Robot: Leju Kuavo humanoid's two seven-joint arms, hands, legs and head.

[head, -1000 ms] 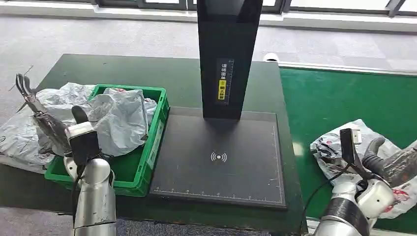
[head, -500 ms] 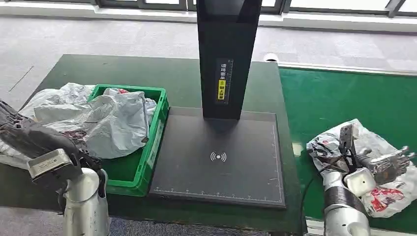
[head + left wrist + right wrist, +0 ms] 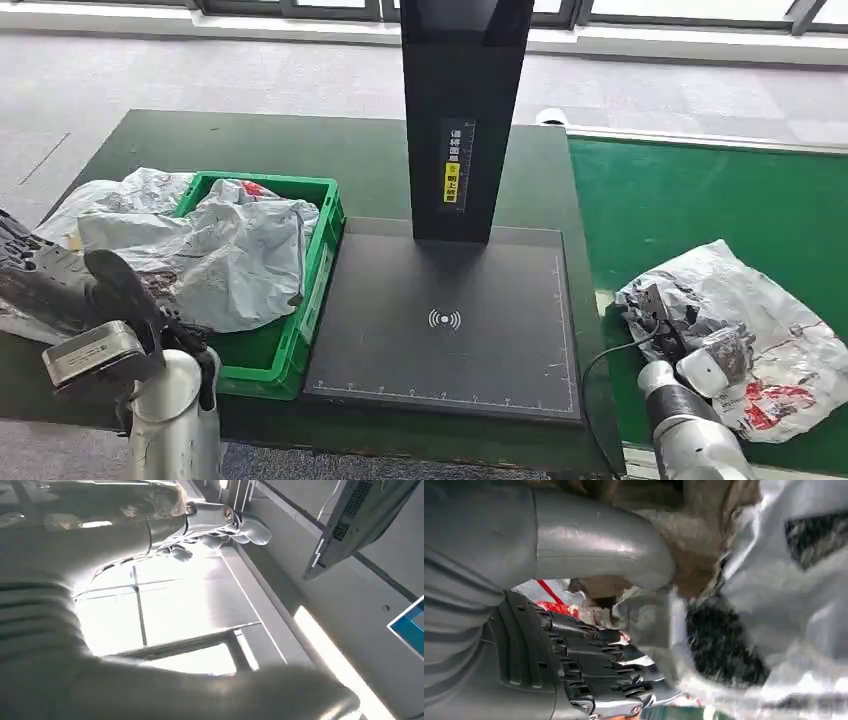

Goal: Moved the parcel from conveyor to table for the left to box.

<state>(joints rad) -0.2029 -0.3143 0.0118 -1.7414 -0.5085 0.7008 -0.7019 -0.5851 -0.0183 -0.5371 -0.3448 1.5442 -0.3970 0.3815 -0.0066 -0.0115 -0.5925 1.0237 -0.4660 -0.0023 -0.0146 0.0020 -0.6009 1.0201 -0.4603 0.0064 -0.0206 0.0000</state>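
Note:
The parcel (image 3: 750, 320), a crumpled grey plastic bag with black and red print, lies on the green conveyor (image 3: 680, 200) at the right. My right hand (image 3: 712, 352) rests low on the parcel's near side. In the right wrist view a fold of the parcel (image 3: 774, 605) sits between the thumb (image 3: 599, 545) and the curled dark fingers (image 3: 604, 680), so the hand grips it. My left hand (image 3: 55, 282) hovers at the table's near left corner, fingers spread, holding nothing. The left wrist view has the left hand (image 3: 165, 525) pointing up at the ceiling.
A green bin (image 3: 325, 255) stuffed with grey bags (image 3: 230, 250) stands on the dark table (image 3: 180, 140), with more bags spilling to its left. A black scanning mat (image 3: 450, 340) and a tall black post (image 3: 462, 120) occupy the table's middle.
My right hand has dropped onto the parcel and its fingers have closed around a fold. My left arm has swung down and outward to the left of the bin.

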